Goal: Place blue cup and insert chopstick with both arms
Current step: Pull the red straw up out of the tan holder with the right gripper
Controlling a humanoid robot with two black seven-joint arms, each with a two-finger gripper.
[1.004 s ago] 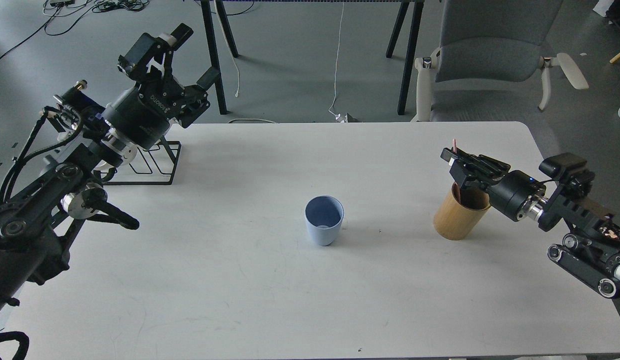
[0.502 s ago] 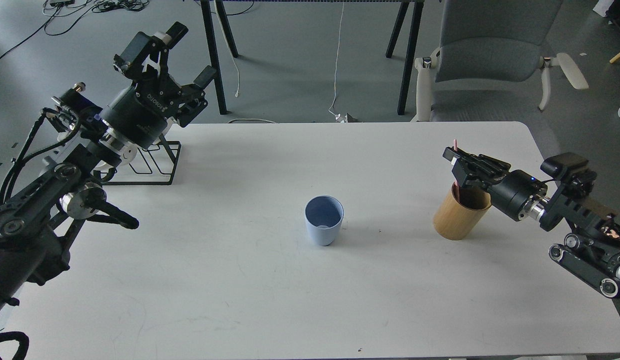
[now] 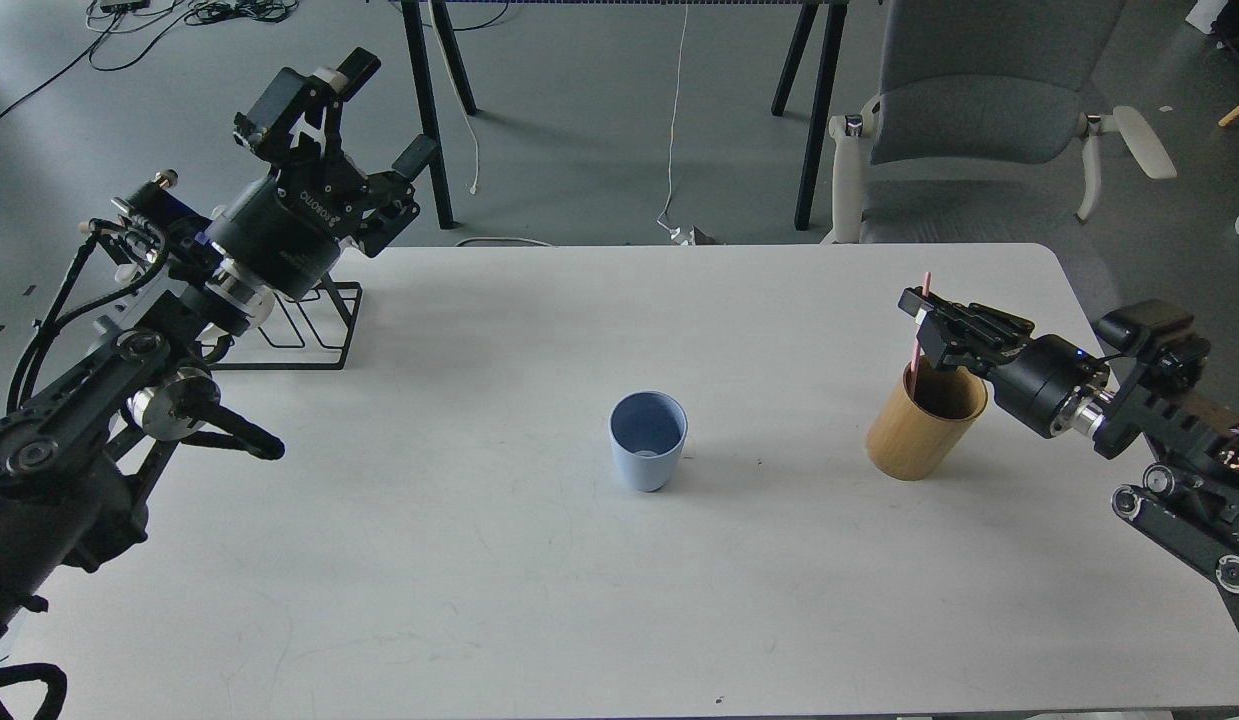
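Observation:
The blue cup (image 3: 648,440) stands upright and empty at the middle of the white table (image 3: 539,600). My right gripper (image 3: 921,318) is shut on the pale pink chopstick (image 3: 921,322) and holds it upright just above the tan bamboo holder (image 3: 919,430). The stick's lower end still reaches into the holder's mouth. My left gripper (image 3: 384,110) is open and empty, raised past the table's far left edge, far from the cup.
A black wire rack (image 3: 304,325) stands on the table's far left, under my left arm. A grey chair (image 3: 979,110) and black table legs stand beyond the far edge. Cables lie on the floor.
My right gripper has risen a little and drifted right, drawing the pink chopstick further up out of the tan holder. My left arm has shifted only slightly. The blue cup has not moved.

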